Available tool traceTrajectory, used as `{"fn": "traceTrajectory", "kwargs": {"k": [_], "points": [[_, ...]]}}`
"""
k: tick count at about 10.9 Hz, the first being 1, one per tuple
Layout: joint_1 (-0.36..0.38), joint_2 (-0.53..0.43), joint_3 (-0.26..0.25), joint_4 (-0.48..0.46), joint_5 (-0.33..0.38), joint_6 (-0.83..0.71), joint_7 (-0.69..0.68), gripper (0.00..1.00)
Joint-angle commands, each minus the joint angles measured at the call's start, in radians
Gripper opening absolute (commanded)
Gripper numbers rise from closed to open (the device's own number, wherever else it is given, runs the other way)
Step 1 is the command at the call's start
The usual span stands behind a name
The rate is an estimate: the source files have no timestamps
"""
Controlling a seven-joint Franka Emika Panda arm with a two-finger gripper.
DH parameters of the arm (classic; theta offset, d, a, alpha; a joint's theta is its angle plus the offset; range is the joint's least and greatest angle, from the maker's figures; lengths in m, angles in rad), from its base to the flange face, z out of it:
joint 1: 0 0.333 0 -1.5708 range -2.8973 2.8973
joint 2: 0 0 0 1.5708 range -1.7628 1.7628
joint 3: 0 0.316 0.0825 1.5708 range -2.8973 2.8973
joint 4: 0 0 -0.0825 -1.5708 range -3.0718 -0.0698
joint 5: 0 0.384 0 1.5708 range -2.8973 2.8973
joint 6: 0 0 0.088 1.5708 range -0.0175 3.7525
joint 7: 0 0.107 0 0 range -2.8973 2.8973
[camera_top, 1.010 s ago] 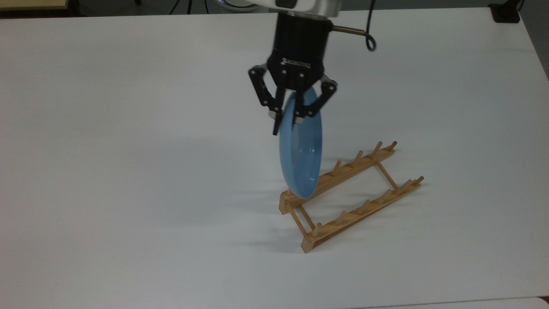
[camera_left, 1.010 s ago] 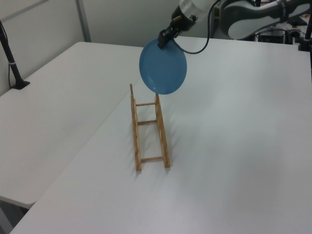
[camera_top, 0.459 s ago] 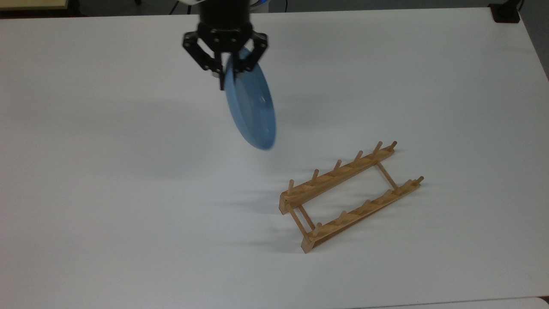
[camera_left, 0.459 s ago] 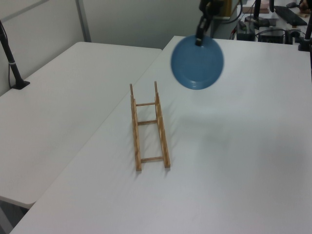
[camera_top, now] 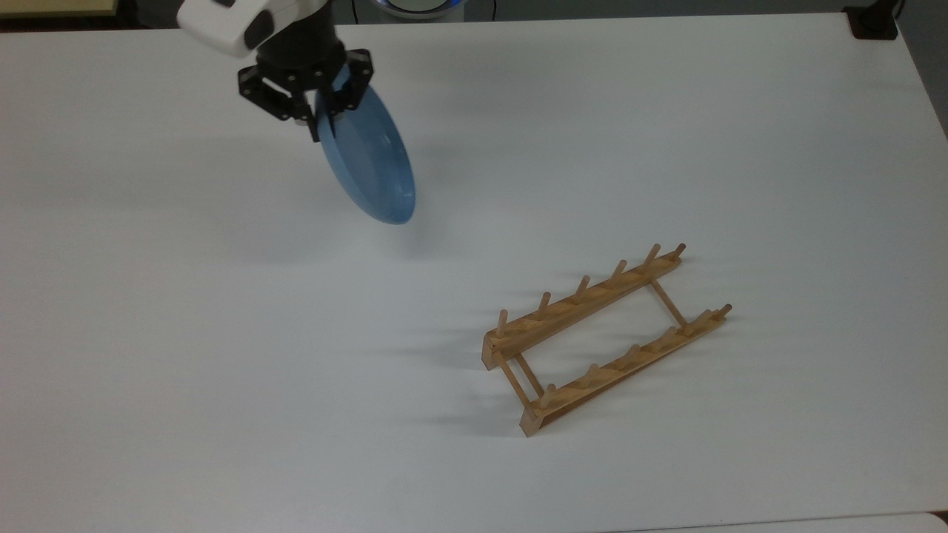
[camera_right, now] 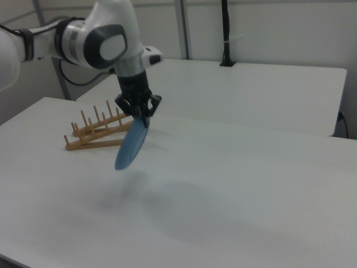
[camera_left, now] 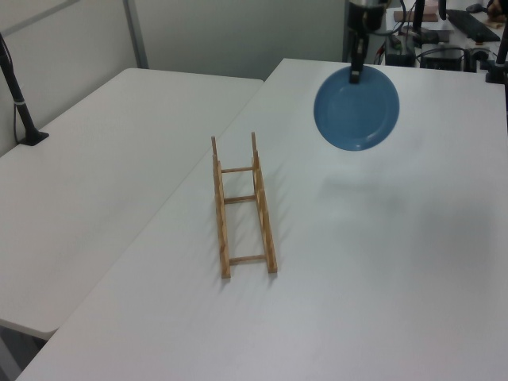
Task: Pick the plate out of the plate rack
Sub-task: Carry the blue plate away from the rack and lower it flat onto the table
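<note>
**Inspector A:** Top view, starting from the left. The gripper (camera_top: 320, 122) sits in the upper left over the white table (camera_top: 185, 370), its fingers clamped on the upper rim of the plate (camera_top: 368, 169). The plate hangs on edge below the claw, tilted, its lower rim clear of the tabletop with a soft shadow beneath.

**Inspector B:** And the plate rack (camera_top: 603, 337)?

**Inspector A:** Lower right of the top view, well apart from the plate. Two wooden rails with upright pegs, joined by thin cross dowels, flat on the table. No plate stands in it.

**Inspector B:** Left view, same order. A black post (camera_left: 17, 91) stands clamped at the far left edge of a second white table (camera_left: 95, 182). A narrow seam separates that table from the working one. The rack (camera_left: 242, 208) lies lengthwise at the centre. The plate (camera_left: 356, 109) hangs at upper right, face toward the camera, gripper (camera_left: 355, 73) at its top rim.

**Inspector A:** Right view: white arm (camera_right: 89, 42) enters from the left, rack (camera_right: 100, 131) behind it, plate (camera_right: 131, 144) edge-on under the closed gripper (camera_right: 141, 118). A plain pale wall (camera_right: 279, 33) with a black pole (camera_right: 226, 33) stands behind.
</note>
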Motion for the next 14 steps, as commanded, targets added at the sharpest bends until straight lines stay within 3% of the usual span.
{"fn": "traceTrajectory", "kwargs": {"k": [1,6,9,11,13,14], "points": [[-0.077,-0.013,-0.002,-0.094,0.086,-0.014,-0.206,0.15],[-0.144,0.054,-0.003,-0.195,0.207,0.075,-0.255,0.11],[-0.150,0.054,-0.003,-0.290,0.219,0.228,-0.298,0.00],[-0.171,0.062,-0.005,-0.318,0.246,0.273,-0.320,0.01],[-0.185,0.076,-0.005,-0.311,0.246,0.267,-0.306,0.41],[-0.191,0.077,-0.005,-0.311,0.246,0.261,-0.303,0.75]]}}
